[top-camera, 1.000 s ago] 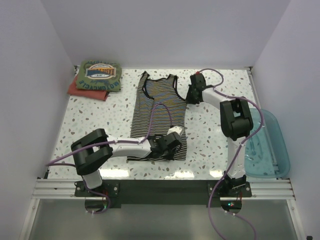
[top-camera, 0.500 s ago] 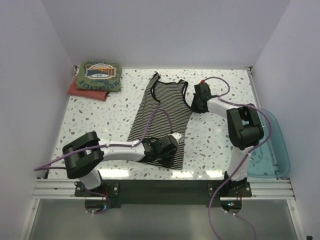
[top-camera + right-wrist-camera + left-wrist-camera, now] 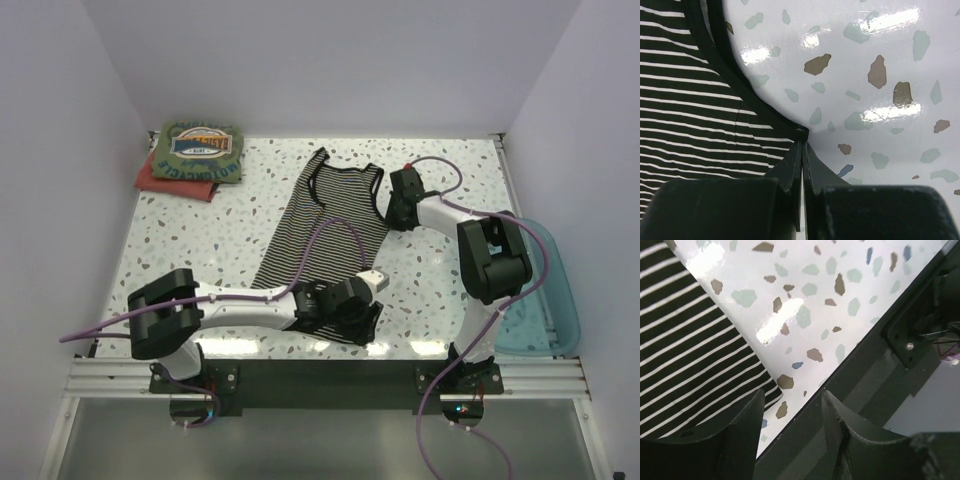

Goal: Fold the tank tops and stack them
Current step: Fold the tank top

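Note:
A black-and-white striped tank top (image 3: 335, 200) lies spread out at a slant across the middle of the table, its hem near the front edge. My right gripper (image 3: 388, 212) is shut on the black trim at the top's right armhole; the right wrist view shows the fingers (image 3: 790, 165) pressed together on a point of the striped cloth (image 3: 690, 100). My left gripper (image 3: 365, 318) stands open at the hem's right corner; its jaws hold nothing, with the striped cloth (image 3: 685, 350) just left of them. A folded olive green tank top (image 3: 200, 150) rests on a folded red one (image 3: 172, 183) at the back left.
A translucent blue basket (image 3: 545, 290) sits off the table's right side. The dark front rail (image 3: 875, 370) runs right beside the left gripper. White walls close in the table at the back and sides. A purple cable (image 3: 325, 225) arcs over the striped top.
The right gripper pulled the striped top's upper part to the right, so the top now lies at a slant. The left gripper opened, let go of the hem and shifted right.

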Motion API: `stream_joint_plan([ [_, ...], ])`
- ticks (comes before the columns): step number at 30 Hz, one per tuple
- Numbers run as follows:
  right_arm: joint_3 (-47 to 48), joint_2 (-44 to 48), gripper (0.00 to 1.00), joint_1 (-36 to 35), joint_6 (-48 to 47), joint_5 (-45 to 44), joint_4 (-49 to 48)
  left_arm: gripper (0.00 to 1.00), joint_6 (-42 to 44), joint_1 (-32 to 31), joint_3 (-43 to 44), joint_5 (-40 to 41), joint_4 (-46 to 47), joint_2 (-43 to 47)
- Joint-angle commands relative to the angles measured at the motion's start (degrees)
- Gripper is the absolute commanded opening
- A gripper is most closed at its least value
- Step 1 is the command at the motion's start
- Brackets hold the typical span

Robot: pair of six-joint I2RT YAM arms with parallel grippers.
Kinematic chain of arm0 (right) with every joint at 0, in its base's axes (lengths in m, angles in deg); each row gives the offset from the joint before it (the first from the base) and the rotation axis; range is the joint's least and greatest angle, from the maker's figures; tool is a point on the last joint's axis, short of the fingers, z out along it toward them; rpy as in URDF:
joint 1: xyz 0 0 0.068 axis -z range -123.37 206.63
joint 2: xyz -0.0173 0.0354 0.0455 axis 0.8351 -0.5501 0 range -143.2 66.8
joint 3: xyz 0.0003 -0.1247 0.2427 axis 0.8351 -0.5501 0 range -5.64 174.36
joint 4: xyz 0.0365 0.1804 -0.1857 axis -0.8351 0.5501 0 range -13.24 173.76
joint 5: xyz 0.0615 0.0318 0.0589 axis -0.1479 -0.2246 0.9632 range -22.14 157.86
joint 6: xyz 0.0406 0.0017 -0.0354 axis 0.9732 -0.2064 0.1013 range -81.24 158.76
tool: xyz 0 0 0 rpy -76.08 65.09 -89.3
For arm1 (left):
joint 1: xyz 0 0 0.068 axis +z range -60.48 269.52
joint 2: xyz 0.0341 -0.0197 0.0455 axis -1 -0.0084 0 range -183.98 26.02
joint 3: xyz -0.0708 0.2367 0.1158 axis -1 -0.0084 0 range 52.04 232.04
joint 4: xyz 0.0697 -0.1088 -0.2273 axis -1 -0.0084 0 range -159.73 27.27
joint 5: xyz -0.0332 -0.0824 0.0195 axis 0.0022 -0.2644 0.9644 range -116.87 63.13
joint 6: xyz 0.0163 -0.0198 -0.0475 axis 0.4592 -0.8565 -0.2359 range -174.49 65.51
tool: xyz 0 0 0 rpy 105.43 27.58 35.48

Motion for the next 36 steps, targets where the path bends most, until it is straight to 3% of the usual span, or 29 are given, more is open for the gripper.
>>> stream_joint_plan([
  [1,2.72,0.6,0.0,-0.12,-1.06,-1.57,2.45,0.54,-0.86,-1.23,1.23,2.87,1.12,-2.54],
  [7,4.04,0.07,0.0,-0.03,-0.71,-0.61,2.71,0.53,-1.64,-2.19,1.76,7.08,0.33,-6.32],
  [9,4.13,0.16,0.06,-0.03,-0.71,-0.61,2.89,0.51,-1.91,-2.37,1.67,7.62,0.06,-6.5],
  [11,4.04,0.69,0.18,-0.12,-0.62,-0.87,2.89,0.45,-1.82,-2.37,1.67,7.79,-0.11,-6.85],
  [16,4.04,0.87,0.32,-0.12,-0.44,-1.04,2.89,0.22,-1.56,-2.46,1.93,7.62,-0.37,-7.29],
  [19,3.96,0.43,0.33,-0.03,-0.44,-0.78,2.54,0.12,-1.47,-2.55,1.93,7.36,-0.64,-6.77],
  [27,3.69,-1.77,0.3,-0.03,-0.18,-0.52,2.18,0.0,-0.86,-2.63,1.93,5.07,0.59,-5.62],
  [30,3.87,-2.3,0.22,0.05,-0.44,-1.75,2.36,0.0,-0.59,-3.07,2.11,4.02,1.38,-5.62],
  [33,4.04,-2.47,0.11,-0.03,-0.44,-1.22,2.28,0.22,-0.94,-3.42,2.72,4.89,0.42,-5.45],
  [34,4.04,-2.47,0.07,0.05,-0.36,-0.96,2.19,0.34,-1.21,-3.6,2.98,6.28,0.15,-5.19],
  [36,4.04,-2.39,0.04,0.05,-0.27,-0.78,2.19,0.44,-1.21,-3.78,3.69,7.61,-1.69,-5.1],
])
